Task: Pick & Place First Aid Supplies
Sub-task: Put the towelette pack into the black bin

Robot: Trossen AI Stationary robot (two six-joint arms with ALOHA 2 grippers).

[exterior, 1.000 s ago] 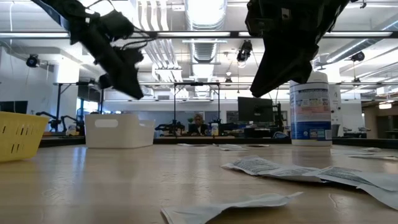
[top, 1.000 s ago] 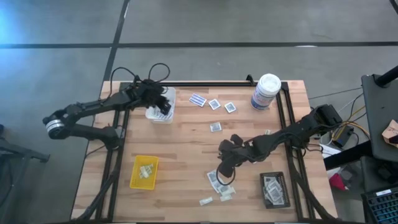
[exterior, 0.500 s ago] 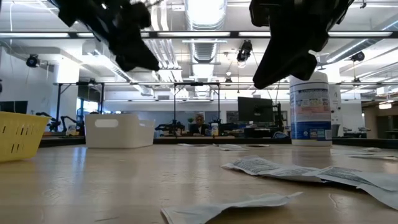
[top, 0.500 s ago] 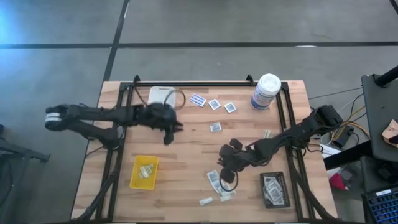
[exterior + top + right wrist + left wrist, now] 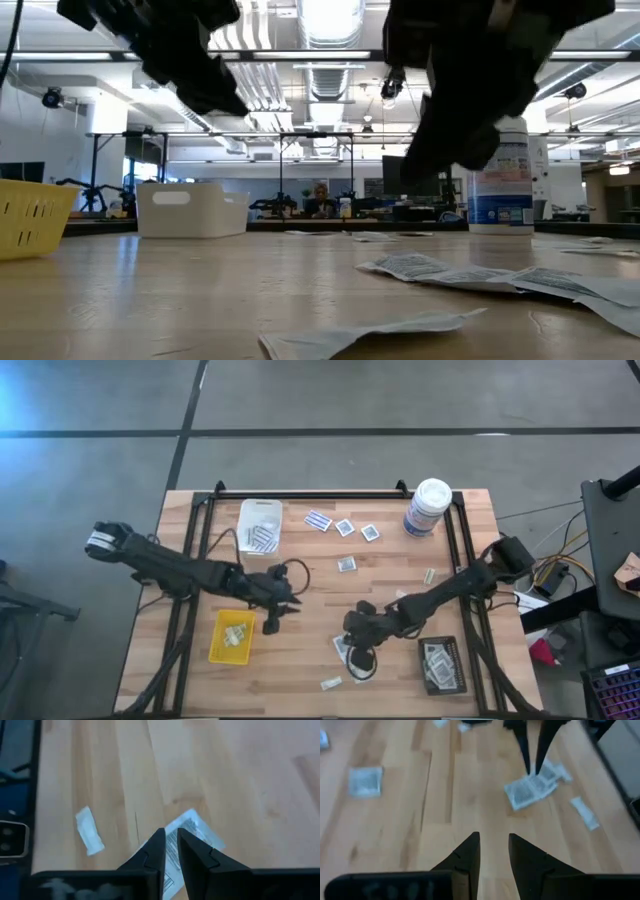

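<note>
On the pale wooden counter (image 5: 310, 600), the nearest things at its front edge are a few first aid packets (image 5: 440, 270), lying flat and crumpled, with one narrow strip (image 5: 330, 683) just apart from them. A black tray (image 5: 421, 660) with packets inside is set at the front right corner, and a yellow tray (image 5: 215, 635) holding pale strips is set at the front left.

The right pincer (image 5: 170, 832) is held low over a printed white packet (image 5: 192, 827) in that front cluster; it is not clenched on the packet. The left pincer (image 5: 493, 837) is held over bare wood just beside the yellow tray, released, with nothing between its jaws.

Farther back, a white square packet (image 5: 347, 564) lies alone in mid-counter and a small pale strip (image 5: 428, 575) near the right rail. Along the far edge, a white tray (image 5: 243, 525) with packets in it, a blue-and-white striped strip (image 5: 319, 520), two more white squares (image 5: 345, 527) and a tall white canister (image 5: 428, 508) are lined up.

Beyond the counter, a wide workshop is seen, with ceiling lights, benches, a dark monitor (image 5: 410, 175) and a seated person (image 5: 320, 197) far off.
</note>
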